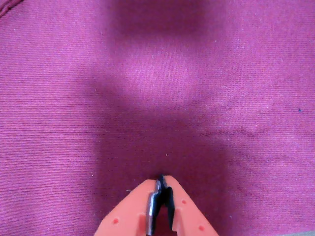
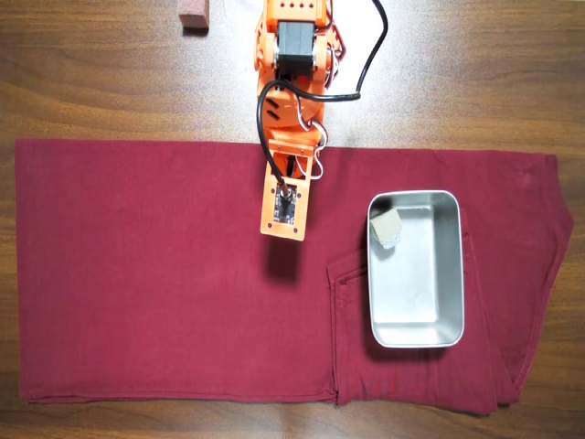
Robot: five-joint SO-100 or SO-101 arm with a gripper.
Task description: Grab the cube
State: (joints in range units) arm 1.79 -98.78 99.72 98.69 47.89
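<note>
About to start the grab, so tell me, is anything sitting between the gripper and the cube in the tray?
Only the tray's own wall. In the overhead view the cube lies inside the metal tray, in its upper left corner, to the right of the gripper. Between them is bare red cloth, then the tray's left rim, which the gripper would probably have to clear from above.

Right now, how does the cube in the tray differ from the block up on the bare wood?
The cube is beige-grey; the block is reddish-pink. The cube sits inside the metal tray, in its upper-left corner in the overhead view; the block rests on the wooden table, off the red cloth. The cube shows whole; the block is cut by the top edge. Both are small and lie apart from the gripper.
</note>
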